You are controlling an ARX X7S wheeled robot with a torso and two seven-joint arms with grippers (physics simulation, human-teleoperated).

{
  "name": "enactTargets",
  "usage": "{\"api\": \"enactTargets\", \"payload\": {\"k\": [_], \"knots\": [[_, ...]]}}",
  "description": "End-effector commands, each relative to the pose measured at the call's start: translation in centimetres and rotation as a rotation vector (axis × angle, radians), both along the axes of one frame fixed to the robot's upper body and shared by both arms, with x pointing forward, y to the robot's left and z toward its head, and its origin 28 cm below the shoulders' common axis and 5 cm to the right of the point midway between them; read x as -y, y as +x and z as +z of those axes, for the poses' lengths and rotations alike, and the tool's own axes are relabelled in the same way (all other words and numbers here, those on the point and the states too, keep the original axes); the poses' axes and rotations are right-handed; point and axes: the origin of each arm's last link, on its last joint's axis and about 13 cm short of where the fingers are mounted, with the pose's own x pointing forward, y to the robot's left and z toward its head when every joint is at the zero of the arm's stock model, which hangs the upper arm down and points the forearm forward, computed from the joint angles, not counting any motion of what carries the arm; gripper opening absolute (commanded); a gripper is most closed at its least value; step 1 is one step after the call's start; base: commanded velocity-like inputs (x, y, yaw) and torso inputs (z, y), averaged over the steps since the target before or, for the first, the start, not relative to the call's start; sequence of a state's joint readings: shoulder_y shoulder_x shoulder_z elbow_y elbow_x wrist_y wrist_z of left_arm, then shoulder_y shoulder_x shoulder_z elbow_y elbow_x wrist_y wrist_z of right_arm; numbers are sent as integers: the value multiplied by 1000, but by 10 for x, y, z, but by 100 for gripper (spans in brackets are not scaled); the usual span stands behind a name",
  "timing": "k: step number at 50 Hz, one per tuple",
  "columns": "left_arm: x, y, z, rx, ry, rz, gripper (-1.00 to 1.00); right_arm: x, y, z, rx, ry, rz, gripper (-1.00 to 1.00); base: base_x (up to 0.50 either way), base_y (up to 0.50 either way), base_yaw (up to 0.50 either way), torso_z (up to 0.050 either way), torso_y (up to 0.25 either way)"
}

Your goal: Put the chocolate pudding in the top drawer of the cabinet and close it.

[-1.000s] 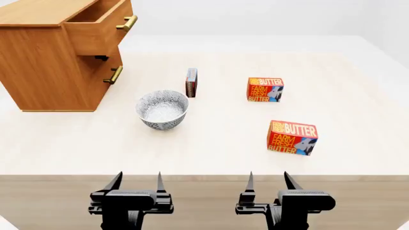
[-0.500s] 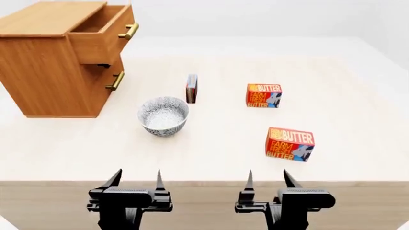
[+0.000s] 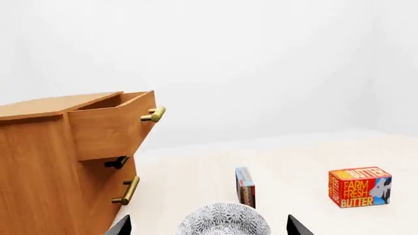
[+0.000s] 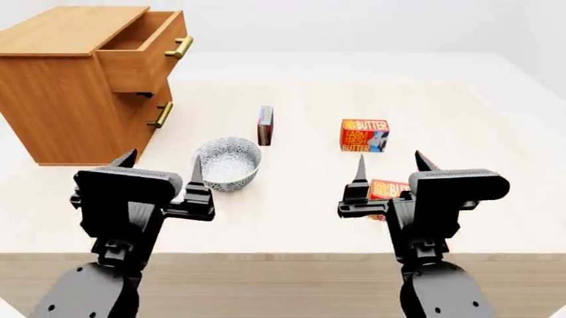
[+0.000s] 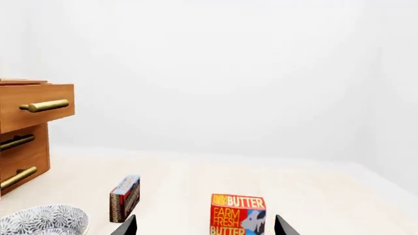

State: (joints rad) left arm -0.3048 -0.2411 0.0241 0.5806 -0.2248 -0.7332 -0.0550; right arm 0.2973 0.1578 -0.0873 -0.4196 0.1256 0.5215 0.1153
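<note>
The small flat red-brown and blue chocolate pudding box (image 4: 265, 125) is seen standing on edge, well beyond the empty, spread left gripper (image 4: 159, 177) and right gripper (image 4: 389, 173).

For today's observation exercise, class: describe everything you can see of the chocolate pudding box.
The chocolate pudding box is a small, thin carton, dark red-brown with blue along its top and a pale printed face. It stands upright on a narrow edge on the pale wooden table, just beyond the patterned bowl and apart from it. Nothing holds or touches it but the table.
</note>
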Motion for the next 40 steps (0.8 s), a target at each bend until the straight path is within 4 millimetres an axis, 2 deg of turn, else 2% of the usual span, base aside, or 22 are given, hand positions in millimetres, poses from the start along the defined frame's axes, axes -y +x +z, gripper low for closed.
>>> {"api": "enactTargets", "payload": {"k": [1,16,22,33,40], "knots": [[-12,14,76,101,71,-11,100,13,21,78,104,-45,-26,100,0,0,0,50,0],[-18,63,186,233,127,7,100,43,60,172,155,-79,-96,100,0,0,0,50,0],[-18,60,181,252,128,26,100,55,65,199,159,-80,-114,100,0,0,0,50,0],[-17,53,165,271,148,53,100,67,79,228,148,-77,-133,100,0,0,0,49,0],[-19,53,164,265,156,69,100,71,85,239,145,-84,-148,100,0,0,0,4,0]]}}
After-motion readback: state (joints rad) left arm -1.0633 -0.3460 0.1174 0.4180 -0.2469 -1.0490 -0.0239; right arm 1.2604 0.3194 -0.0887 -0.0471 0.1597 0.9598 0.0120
